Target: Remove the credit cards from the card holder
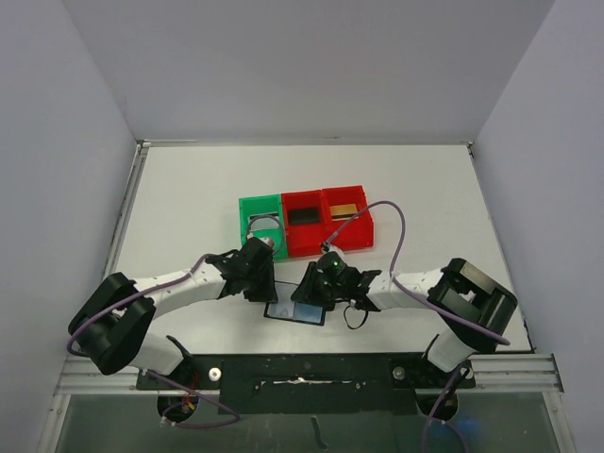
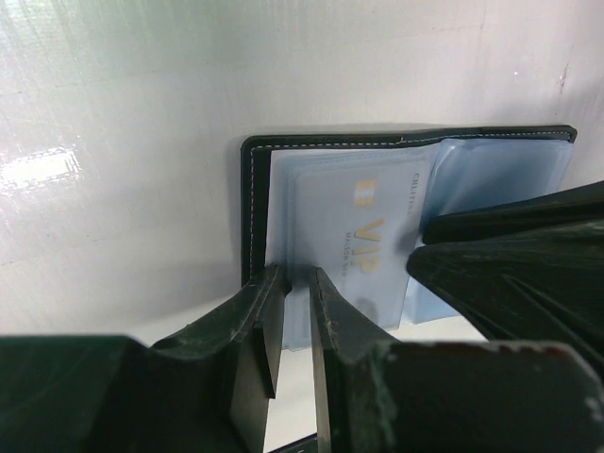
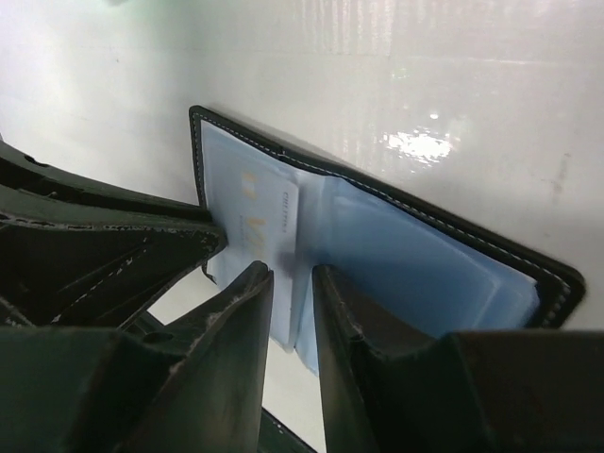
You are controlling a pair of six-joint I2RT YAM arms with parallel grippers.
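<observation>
Clenched on the left edge of the card holder (image 2: 253, 208), seemingly to steady it, the left tool (image 2: 294, 316) sat just beside the right tool (image 3: 291, 311), which straddled the pocketed silvery-grey card (image 3: 269, 222), though I couldn't tell whether it gripped.

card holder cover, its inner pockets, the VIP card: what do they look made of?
The card holder cover: black leather or faux leather, can't tell which; matte, pale stitching along the edge. The inner pockets: soft clear bluish plastic, glossy, bowed and catching glare. The VIP card: probably stiff plastic, pale with gold print, seen through a sleeve.
</observation>
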